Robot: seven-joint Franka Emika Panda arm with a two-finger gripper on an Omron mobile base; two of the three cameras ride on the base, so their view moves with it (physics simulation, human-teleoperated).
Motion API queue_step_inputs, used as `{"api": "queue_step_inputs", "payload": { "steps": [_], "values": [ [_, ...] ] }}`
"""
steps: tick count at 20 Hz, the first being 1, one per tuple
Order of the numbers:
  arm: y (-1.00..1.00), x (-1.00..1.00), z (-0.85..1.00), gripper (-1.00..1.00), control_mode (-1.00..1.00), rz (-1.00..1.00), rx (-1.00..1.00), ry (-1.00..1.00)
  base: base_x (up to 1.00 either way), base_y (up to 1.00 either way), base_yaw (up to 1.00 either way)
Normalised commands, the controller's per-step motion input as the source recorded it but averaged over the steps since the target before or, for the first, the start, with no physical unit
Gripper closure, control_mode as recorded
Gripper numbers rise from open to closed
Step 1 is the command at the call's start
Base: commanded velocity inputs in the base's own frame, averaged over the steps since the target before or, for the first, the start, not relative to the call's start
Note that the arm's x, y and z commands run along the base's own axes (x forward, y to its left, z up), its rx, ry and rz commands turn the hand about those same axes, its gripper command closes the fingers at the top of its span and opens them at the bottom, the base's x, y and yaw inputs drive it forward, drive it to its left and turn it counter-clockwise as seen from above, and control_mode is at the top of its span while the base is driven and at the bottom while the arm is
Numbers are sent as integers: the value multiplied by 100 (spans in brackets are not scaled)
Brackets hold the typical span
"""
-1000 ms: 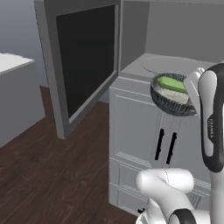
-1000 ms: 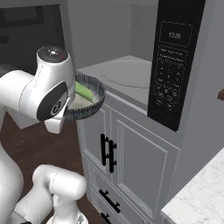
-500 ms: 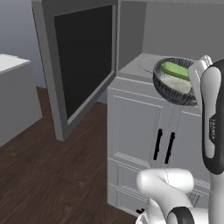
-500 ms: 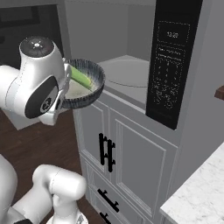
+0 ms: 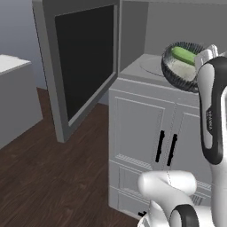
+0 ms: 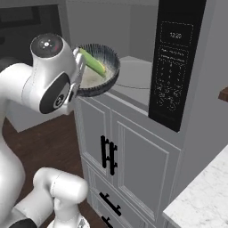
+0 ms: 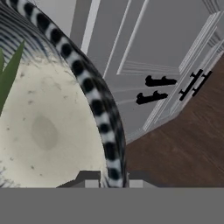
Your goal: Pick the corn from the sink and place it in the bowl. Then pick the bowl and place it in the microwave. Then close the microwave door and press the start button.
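Hand pinching rim of bowl, one finger inside, one outside. Bowl tilted, held up in air at front edge of open microwave, above grey cabinets. Corn lies inside bowl, against upper side. Microwave door swung wide open to left. Round turntable just behind bowl. Dark wood floor below.

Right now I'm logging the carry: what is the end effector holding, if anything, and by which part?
The end effector holds the bowl by its rim, one finger on each side of the wall, with the corn inside.
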Motion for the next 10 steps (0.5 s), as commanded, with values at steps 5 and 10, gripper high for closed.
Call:
{"api": "queue_step_inputs", "payload": {
  "steps": [5,10],
  "values": [
    [-30,63,0,100,-100,-19,-10,-14,0,0,0],
    [-43,90,0,100,-100,-11,-1,-2,0,0,0]
  ]
}}
